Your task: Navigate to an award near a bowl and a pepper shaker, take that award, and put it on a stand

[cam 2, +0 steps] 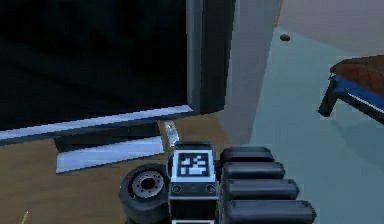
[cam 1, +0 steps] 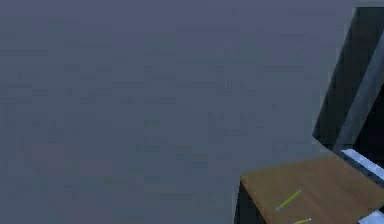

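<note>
The arm (cam 2: 250,192) lies low over the wooden tabletop (cam 2: 60,190), its dark segments bunched close, with a white marker square (cam 2: 192,165) at its end. Left of that sits the gripper (cam 2: 148,190). I cannot tell how its fingers stand or whether it holds anything. Just beyond stands a television (cam 2: 95,60) on a silver foot (cam 2: 110,150).

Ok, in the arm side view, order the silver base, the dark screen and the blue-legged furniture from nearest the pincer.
1. Silver base, just above the pincer.
2. Dark screen, upper left.
3. Blue-legged furniture, far right, on the floor.
</note>
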